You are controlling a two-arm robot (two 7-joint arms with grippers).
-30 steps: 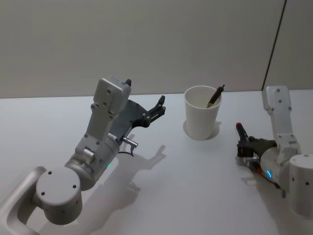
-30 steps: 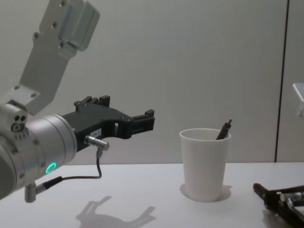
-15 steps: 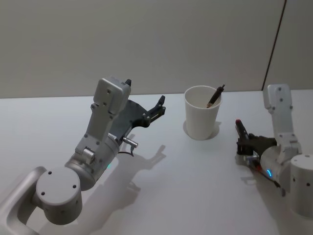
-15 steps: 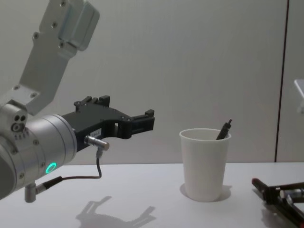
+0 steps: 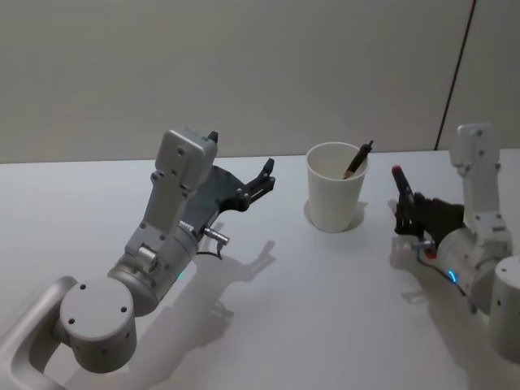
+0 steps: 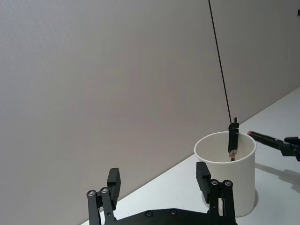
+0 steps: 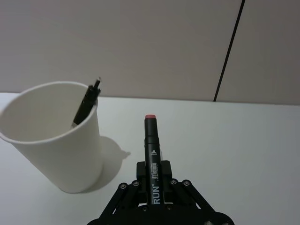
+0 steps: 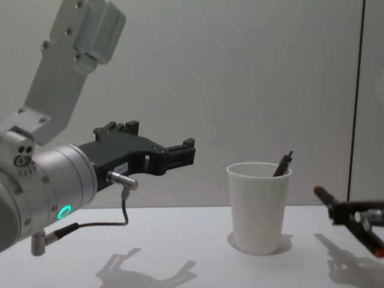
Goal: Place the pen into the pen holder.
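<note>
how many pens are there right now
2. One dark pen stands tilted inside the cup, leaning on its rim. The other, a red-tipped pen, is held by the right gripper beside the cup. More could lie hidden inside the cup.

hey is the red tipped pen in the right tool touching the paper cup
Apart. The chest view shows open wall and table between the red-tipped pen, held in the right tool, and the paper cup.
</note>
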